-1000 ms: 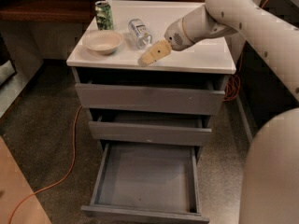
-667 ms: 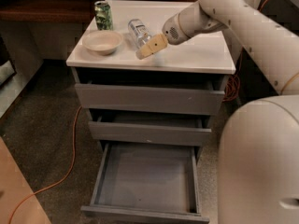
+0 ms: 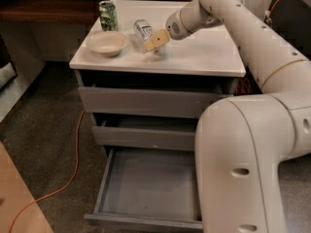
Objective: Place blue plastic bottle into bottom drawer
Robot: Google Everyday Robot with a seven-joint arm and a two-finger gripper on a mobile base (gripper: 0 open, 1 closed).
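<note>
The blue plastic bottle (image 3: 142, 29) lies on its side on the white cabinet top (image 3: 204, 55), between the bowl and my arm. My gripper (image 3: 155, 41) hovers just right of and in front of the bottle, close to it, low over the top. The bottom drawer (image 3: 146, 186) is pulled open below, grey inside, with nothing in it. My arm's large white body covers the drawer's right part.
A cream bowl (image 3: 107, 43) and a green patterned can (image 3: 108, 15) stand at the left of the cabinet top. The two upper drawers (image 3: 146, 102) are nearly shut. An orange cable (image 3: 73, 165) runs over the floor at the left.
My gripper has moved left across the cabinet top, closer to the bottle. The arm's body has swung further into the lower right of the view. The bottle has not moved.
</note>
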